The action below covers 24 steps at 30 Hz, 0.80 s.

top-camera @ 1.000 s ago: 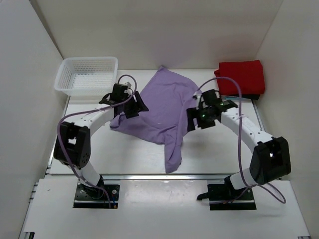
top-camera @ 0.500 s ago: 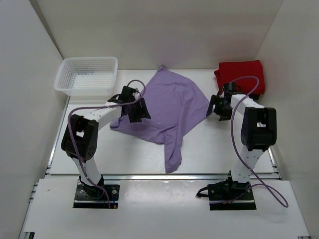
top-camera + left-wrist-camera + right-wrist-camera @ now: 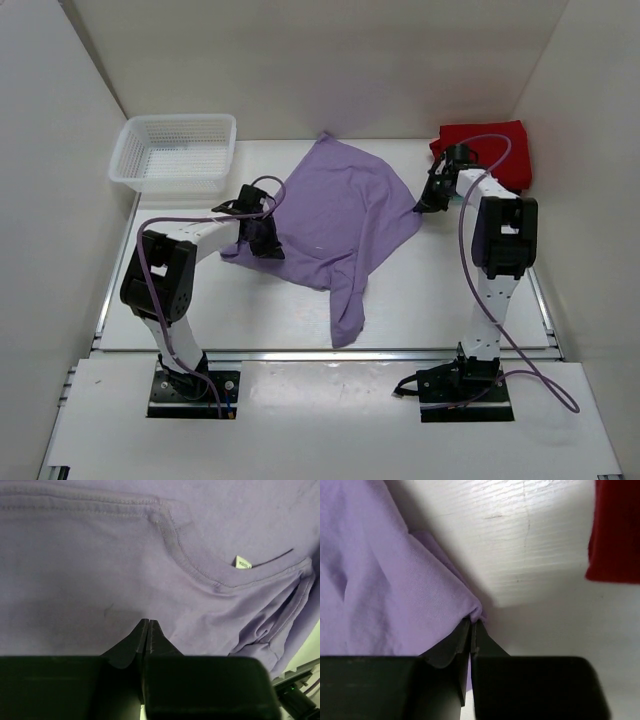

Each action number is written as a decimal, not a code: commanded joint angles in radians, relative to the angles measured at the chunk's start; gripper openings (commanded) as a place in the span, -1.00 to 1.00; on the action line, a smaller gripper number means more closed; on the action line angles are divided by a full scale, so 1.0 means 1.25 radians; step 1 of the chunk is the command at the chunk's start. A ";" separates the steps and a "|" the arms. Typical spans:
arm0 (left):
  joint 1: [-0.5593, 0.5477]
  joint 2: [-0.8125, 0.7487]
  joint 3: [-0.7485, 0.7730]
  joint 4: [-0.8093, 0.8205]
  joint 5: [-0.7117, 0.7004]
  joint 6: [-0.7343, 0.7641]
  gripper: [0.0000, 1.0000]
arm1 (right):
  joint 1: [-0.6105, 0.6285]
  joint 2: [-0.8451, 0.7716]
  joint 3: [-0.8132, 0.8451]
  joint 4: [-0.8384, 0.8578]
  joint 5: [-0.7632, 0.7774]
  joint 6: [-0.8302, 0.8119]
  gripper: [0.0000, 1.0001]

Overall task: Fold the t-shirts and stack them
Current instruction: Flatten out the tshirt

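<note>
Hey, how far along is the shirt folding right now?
Done: the red t-shirt looks folded at the far right. In hand: the right tool pinches a corner of the purple t-shirt; the left tool is shut near its collar. Left: fold it, stack both.

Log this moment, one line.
left end effector: shut, tips against lavender-purple cloth t-shirt; right end effector: shut on its corner; bright red cloth t-shirt: folded

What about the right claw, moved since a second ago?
Yes: the right claw moved right, toward the red shirt, and closed on the purple shirt's corner.
</note>
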 commanded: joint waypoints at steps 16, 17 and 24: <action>0.046 0.287 0.463 -0.143 -0.036 0.116 -1.00 | -0.027 -0.592 -0.480 -0.239 0.219 -0.006 -1.00; 0.050 0.299 0.478 -0.153 -0.021 0.119 -1.00 | -0.022 -0.604 -0.502 -0.246 0.214 -0.003 -1.00; 0.007 0.087 0.318 -0.068 0.131 0.082 -0.13 | 0.005 -0.608 -0.532 -0.228 0.214 -0.006 -1.00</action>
